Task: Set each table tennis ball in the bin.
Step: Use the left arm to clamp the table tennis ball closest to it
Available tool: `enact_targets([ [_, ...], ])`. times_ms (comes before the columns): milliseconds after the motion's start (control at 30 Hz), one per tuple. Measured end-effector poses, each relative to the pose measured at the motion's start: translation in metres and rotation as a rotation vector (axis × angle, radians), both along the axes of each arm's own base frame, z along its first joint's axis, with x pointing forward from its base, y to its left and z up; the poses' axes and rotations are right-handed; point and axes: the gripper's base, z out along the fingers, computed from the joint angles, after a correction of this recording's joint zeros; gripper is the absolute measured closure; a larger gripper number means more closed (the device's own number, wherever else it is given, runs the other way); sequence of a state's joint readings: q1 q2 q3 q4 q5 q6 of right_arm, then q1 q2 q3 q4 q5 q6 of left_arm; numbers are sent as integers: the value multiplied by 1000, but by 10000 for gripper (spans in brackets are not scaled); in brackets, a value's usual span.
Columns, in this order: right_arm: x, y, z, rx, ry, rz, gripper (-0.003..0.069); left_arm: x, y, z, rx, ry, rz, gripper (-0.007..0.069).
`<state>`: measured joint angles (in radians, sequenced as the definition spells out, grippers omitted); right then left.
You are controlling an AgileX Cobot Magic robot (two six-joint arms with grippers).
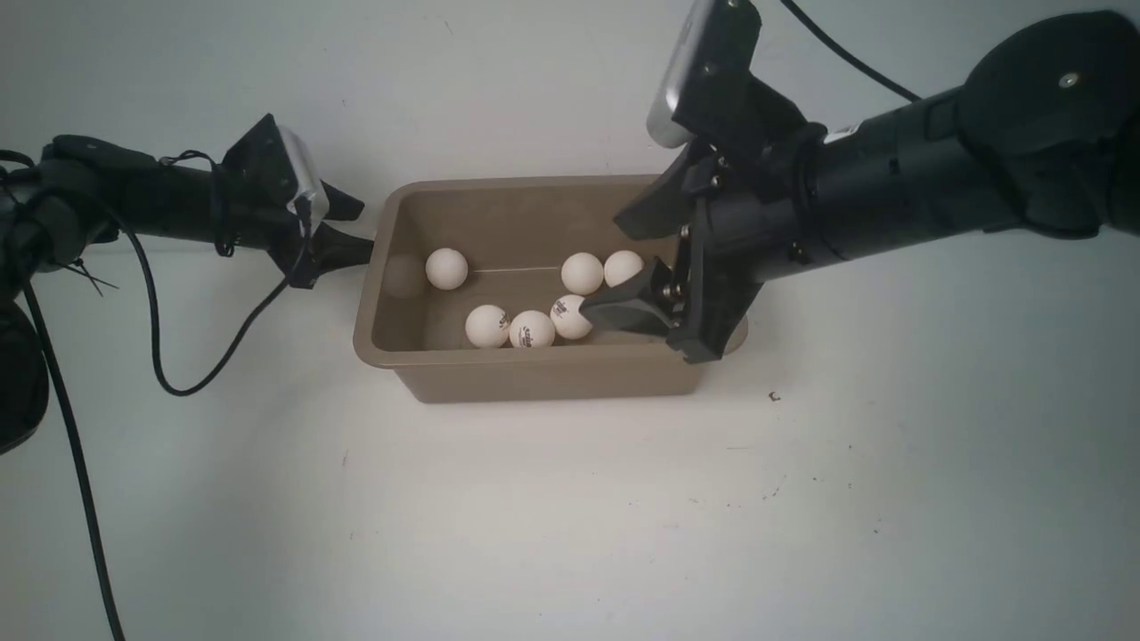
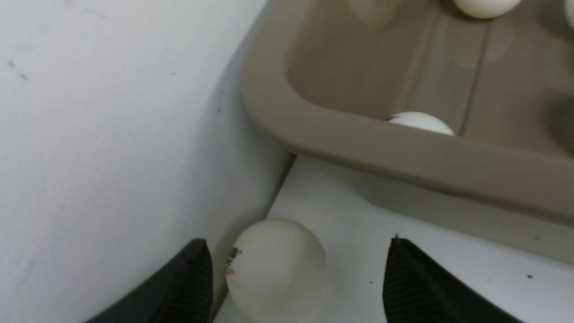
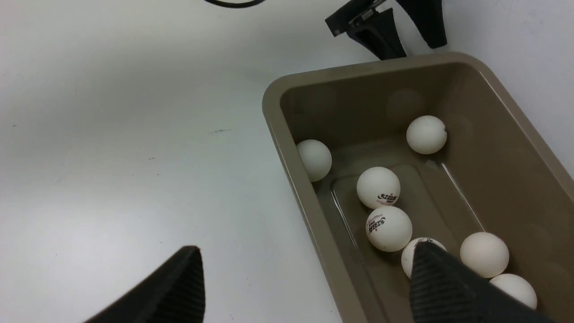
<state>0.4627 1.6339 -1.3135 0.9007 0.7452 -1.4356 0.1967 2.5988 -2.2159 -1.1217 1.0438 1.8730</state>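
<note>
The bin stands at the centre of the front view on the white table, long side across the frame. Six table tennis balls show on its floor there: one at the left, two at the back right, three in a row along the near wall. The right wrist view shows seven inside, one partly covered by a finger.

The right gripper hangs over the right end of the bin. Its jaws stand apart with nothing between them. One finger lies over the bin interior; the other appears against bare table beside the bin's long wall.

The left gripper sits at middle left of the front view, just beside the bin's left rim. Its jaws stand apart. The outside ball rests on the table between its fingers, unclamped, nearer one finger, at the seam with the white wall.
</note>
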Motion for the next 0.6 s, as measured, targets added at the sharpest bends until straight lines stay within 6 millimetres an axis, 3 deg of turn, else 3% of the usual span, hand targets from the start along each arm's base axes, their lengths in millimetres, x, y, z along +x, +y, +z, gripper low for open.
enact_targets([
  [433, 0, 0, 0, -3, -1, 1, 102, 6, -21, -30, -9, 33, 12, 174],
  [567, 0, 0, 0, -3, -1, 1, 102, 10, -21, -33, -24, 65, 101, 330],
  [600, 0, 0, 0, -3, -1, 1, 102, 11, -19, -32, -22, 68, 119, 334],
])
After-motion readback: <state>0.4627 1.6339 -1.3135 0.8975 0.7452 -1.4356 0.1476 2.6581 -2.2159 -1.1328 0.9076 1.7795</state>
